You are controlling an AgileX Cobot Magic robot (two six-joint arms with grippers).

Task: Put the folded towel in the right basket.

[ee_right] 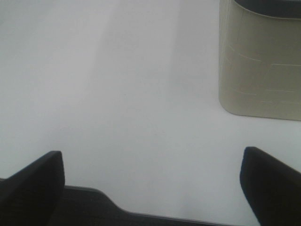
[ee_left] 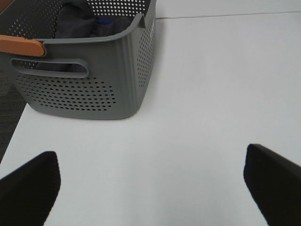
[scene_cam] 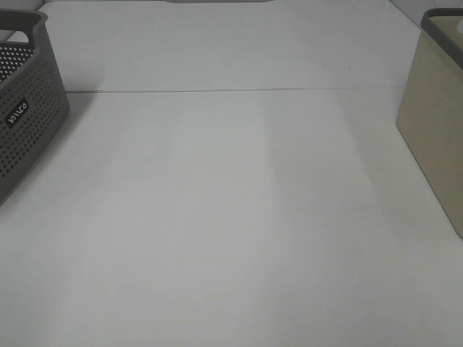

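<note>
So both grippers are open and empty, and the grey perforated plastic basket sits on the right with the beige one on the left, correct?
Not quite: the sides are swapped. The exterior high view shows the grey perforated plastic basket on the left and the beige basket on the right. The left gripper and right gripper are indeed open and empty.

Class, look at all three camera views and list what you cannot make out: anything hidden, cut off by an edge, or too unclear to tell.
1. Gray basket: the left wrist view shows dark cloth inside; its wall hides most, so whether it is the towel is unclear.
2. Beige basket: the high view's edge cuts it off; its inside is hidden.
3. Both arms: outside the high view; only dark fingers show at the wrist views' edges.
</note>
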